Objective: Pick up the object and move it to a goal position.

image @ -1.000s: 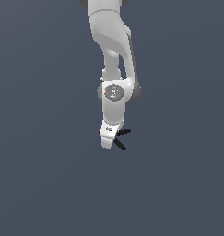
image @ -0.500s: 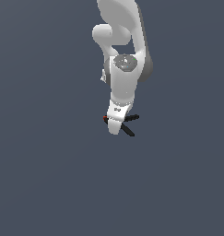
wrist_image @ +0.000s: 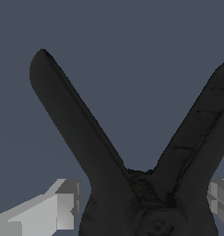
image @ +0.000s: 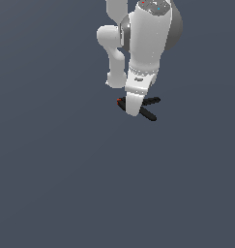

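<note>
The object is a small black spring clamp [image: 149, 107] with a red tip [image: 120, 101], held up in the air by my white gripper [image: 132, 110]. Its two splayed handles stick out toward the exterior view's right and the red tip shows on the other side of the fingers. In the wrist view the clamp [wrist_image: 132, 161] fills the picture as a black V, with a grey finger pad [wrist_image: 62, 205] pressed against each side of its body. The gripper is shut on the clamp.
Only a plain dark grey background surrounds the arm [image: 148, 34] in both views. No other objects show.
The arm has risen and come closer to the camera with the clamp still held. The clamp sits higher in the exterior view than a second ago.
</note>
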### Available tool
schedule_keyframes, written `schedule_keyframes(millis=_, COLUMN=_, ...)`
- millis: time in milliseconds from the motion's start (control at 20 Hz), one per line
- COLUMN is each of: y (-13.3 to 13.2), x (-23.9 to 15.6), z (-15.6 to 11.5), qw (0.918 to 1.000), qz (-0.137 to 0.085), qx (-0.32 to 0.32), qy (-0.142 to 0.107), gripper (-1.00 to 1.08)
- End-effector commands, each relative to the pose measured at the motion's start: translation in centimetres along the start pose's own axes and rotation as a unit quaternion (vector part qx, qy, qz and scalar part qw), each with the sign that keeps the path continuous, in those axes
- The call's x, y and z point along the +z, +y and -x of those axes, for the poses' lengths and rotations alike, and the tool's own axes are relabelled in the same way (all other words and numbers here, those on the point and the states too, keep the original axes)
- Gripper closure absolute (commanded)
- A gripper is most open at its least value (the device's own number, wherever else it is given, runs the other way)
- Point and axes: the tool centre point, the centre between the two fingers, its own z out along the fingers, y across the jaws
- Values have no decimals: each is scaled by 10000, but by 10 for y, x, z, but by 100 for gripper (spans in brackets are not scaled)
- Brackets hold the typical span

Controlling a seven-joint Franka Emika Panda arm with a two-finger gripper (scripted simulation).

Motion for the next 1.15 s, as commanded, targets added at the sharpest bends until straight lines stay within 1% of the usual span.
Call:
schedule_keyframes(millis=0, y=-9, x=-29, z=-7, qw=10000, qz=2, qx=-1, qy=7, gripper=108)
schedule_keyframes(millis=300, y=-27, x=-89, z=-21, qw=10000, qz=1, qx=-1, qy=9, gripper=108)
schedule_keyframes(millis=550, y=-37, x=-126, z=-30, qw=10000, qz=1, qx=4, qy=11, gripper=108)
schedule_keyframes(millis=800, y=-42, x=-148, z=-36, qw=10000, qz=2, qx=10, qy=11, gripper=108)
schedule_keyframes(millis=1100, y=-43, x=-157, z=-38, qw=10000, qz=2, qx=14, qy=12, gripper=108)
